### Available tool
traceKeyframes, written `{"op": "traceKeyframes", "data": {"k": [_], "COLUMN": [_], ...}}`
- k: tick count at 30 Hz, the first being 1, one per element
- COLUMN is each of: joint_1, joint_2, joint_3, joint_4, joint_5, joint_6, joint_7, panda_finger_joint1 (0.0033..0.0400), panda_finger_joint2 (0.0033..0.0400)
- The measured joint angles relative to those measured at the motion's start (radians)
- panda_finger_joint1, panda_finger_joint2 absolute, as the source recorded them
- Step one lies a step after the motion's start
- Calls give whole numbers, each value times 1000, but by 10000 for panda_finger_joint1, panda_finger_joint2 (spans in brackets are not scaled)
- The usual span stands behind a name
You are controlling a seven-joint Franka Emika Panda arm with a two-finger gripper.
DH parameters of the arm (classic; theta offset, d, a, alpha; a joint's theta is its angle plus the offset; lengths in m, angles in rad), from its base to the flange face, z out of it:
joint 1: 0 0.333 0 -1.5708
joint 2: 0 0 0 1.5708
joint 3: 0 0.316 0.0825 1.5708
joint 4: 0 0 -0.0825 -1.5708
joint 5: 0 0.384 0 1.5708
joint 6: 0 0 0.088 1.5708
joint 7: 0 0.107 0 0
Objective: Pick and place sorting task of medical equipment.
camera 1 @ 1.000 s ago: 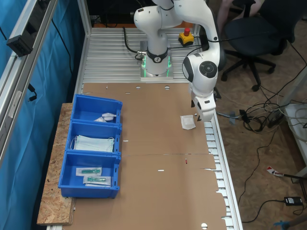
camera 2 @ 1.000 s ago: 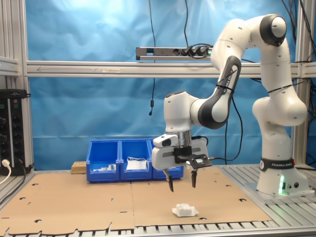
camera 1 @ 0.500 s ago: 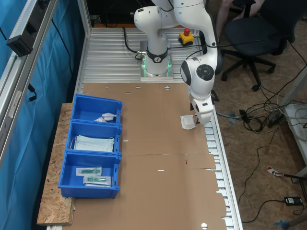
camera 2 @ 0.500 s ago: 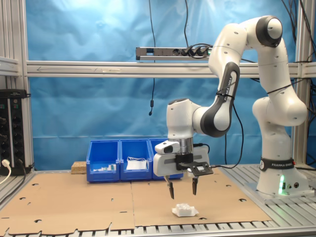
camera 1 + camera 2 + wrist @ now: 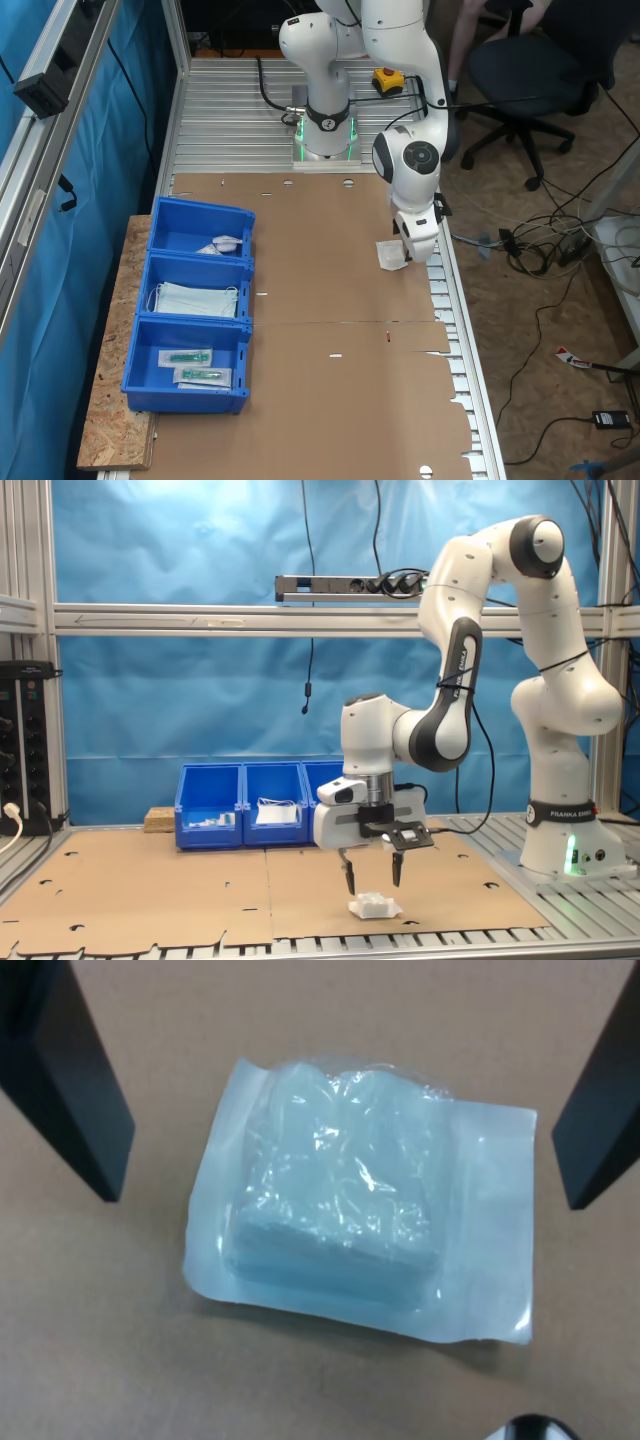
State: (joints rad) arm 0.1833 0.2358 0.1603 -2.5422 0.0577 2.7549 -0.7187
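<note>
The white sealed packet [image 5: 360,1215] lies flat on the brown cardboard sheet [image 5: 330,400] that covers the table. In the first exterior view the packet [image 5: 390,255] is near the first exterior view's right edge of the cardboard, well apart from the blue bins. In the second exterior view it [image 5: 374,907] is near the front edge of the cardboard, a little to the second exterior view's right of the middle. In the wrist view its clear wrapping is crinkled and a pale folded pad shows inside it.

The gripper [image 5: 371,882] hangs directly above the packet, pointing down. Its two dark fingers [image 5: 65,1080] are spread wide, one on each side of the packet, and they hold nothing. In the second exterior view the fingertips are just above the packet; I cannot tell if they touch it.

The white arm [image 5: 410,160] bends down from its base [image 5: 326,140], which stands on the metal table at the far end in the first exterior view.

Three blue bins [image 5: 195,310] stand in a row at the first exterior view's left side of the cardboard. The far one holds a small white item, the middle one holds a pale blue mask [image 5: 195,299], and the near one holds flat packets with green parts [image 5: 195,365].
</note>
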Motion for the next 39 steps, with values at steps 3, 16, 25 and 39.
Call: {"op": "traceKeyframes", "data": {"k": [3, 16, 25, 39], "joint_1": [0, 0, 0, 0], "joint_2": [7, 46, 64, 84], "joint_3": [-3, -13, -28, -46], "joint_4": [0, -2, -2, -13], "joint_5": [0, 0, 0, 0], "joint_6": [10, 49, 69, 118], "joint_7": [0, 0, 0, 0], "panda_finger_joint1": [400, 400, 400, 400], "panda_finger_joint2": [400, 400, 400, 400]}}
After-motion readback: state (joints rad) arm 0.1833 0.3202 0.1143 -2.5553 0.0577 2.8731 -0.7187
